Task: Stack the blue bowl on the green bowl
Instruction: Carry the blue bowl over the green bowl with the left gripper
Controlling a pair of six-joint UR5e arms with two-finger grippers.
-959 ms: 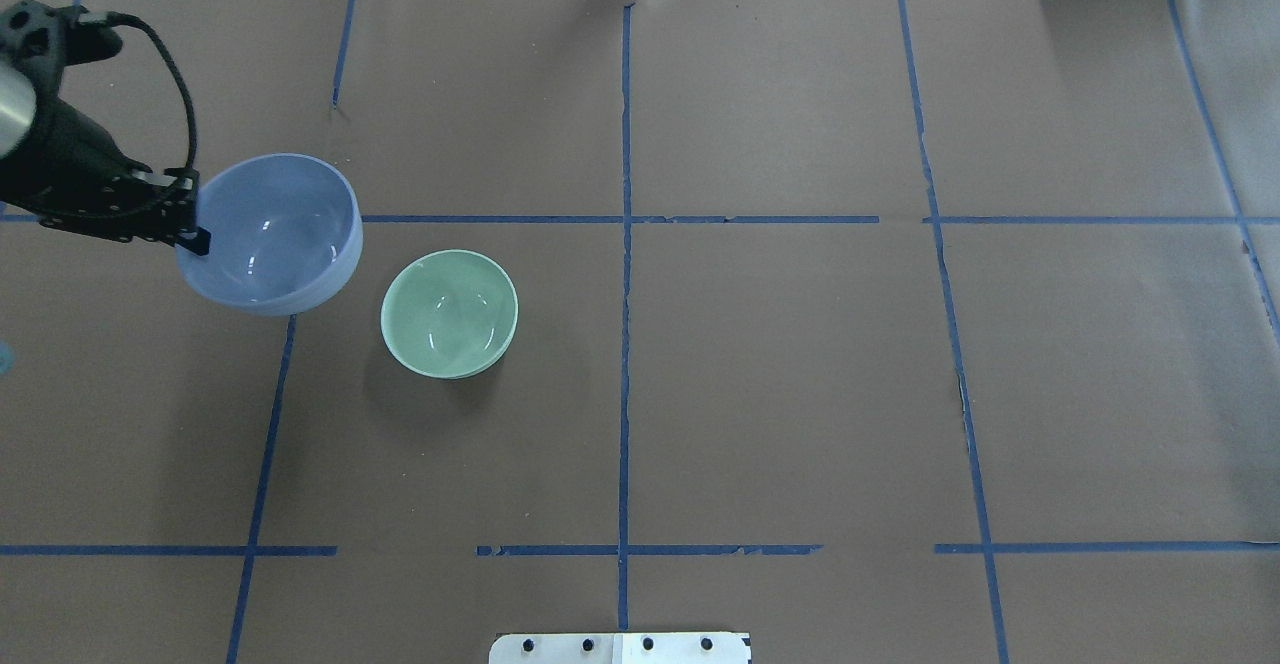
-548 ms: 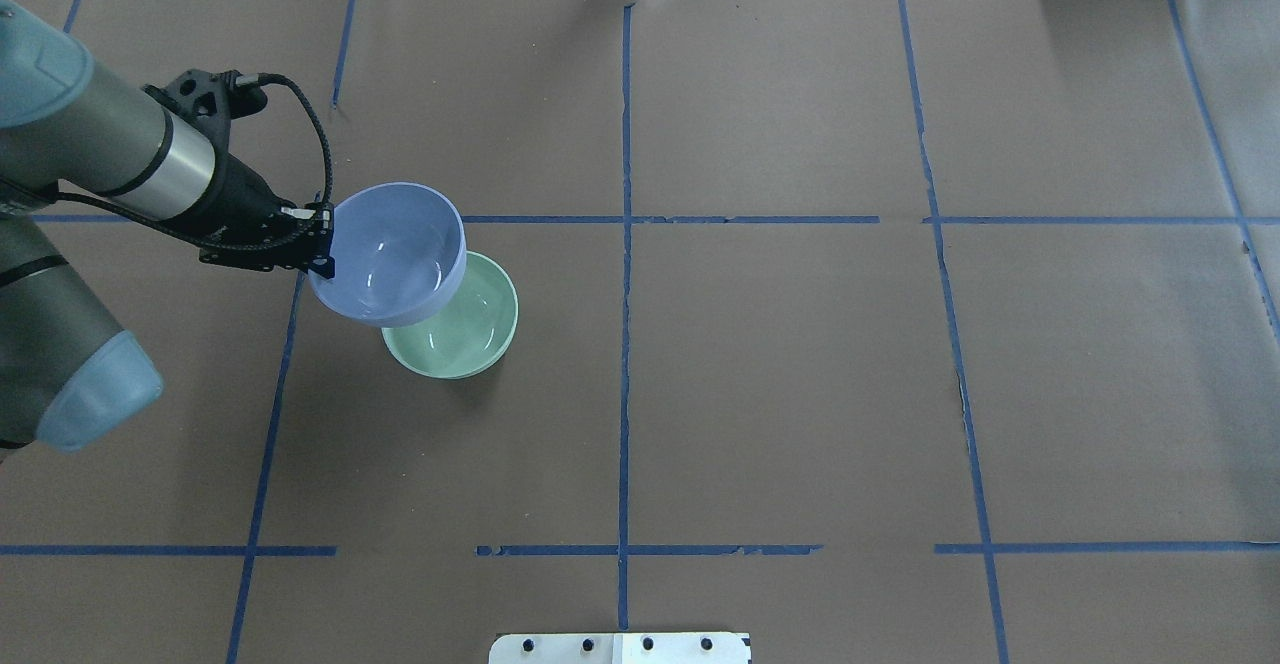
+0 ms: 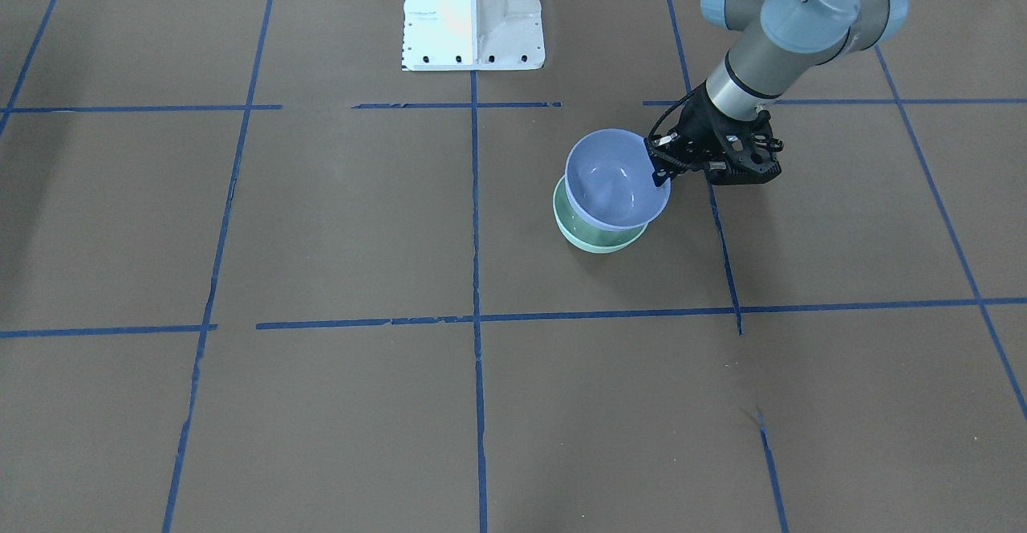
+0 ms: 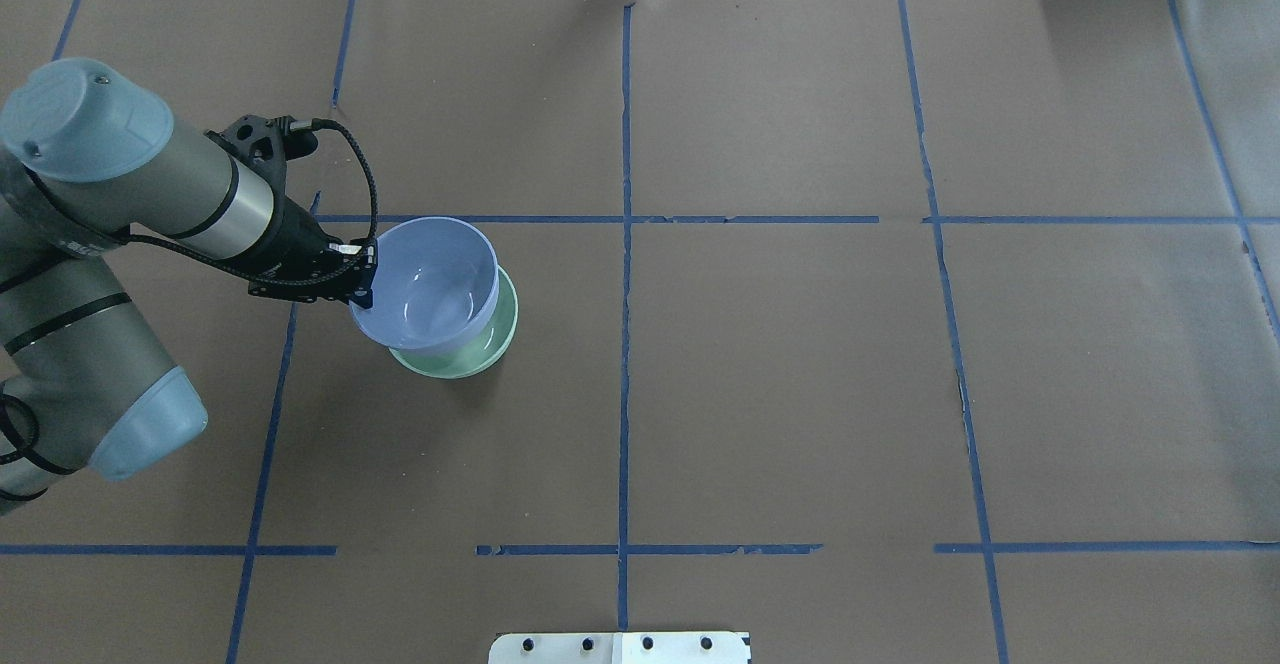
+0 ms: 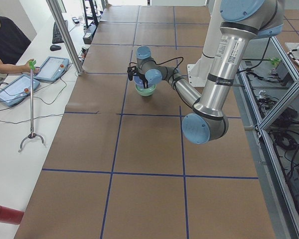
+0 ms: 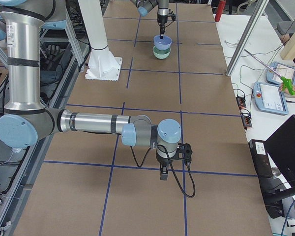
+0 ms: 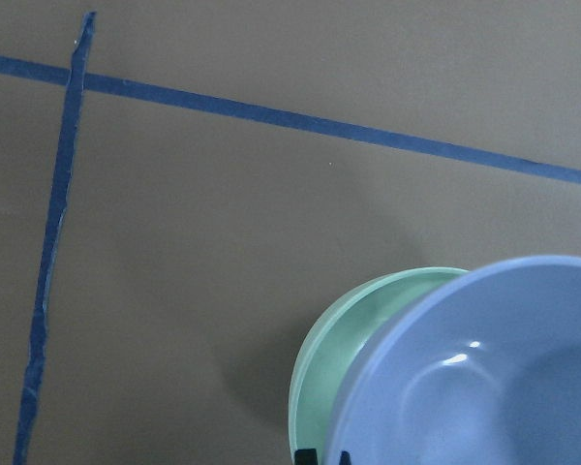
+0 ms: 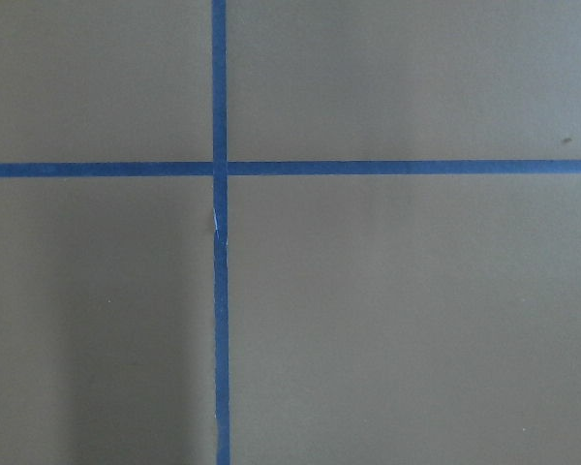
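**Blue bowl held over green bowl, rim pinched by the left jaws**

The overhead view shows the left arm [image 4: 150,179] reaching in over the brown worktop [image 4: 800,394], its left jaws pinching the rim of the blue bowl [image 4: 430,279] on the side nearest the arm. The blue bowl covers most of the green bowl [image 4: 503,329], leaving a mint crescent on the side away from the arm and toward the robot.

The front-facing view shows the stacking more plainly: the blue bowl [image 3: 614,180] is above the green bowl [image 3: 598,242] and offset from its centre. Whether the two touch cannot be told.

The left wrist view adds a close look: the green rim [image 7: 334,373] peeks out beside the blue bowl [image 7: 484,378], with two dark fingertips at the lower edge on either side of the blue rim.

Only the exterior right view shows the right arm [image 6: 93,123], low over the worktop well apart from the bowls; whether the right jaws are spread or pressed together cannot be told. The right wrist view shows just crossed blue tape [image 8: 218,168].
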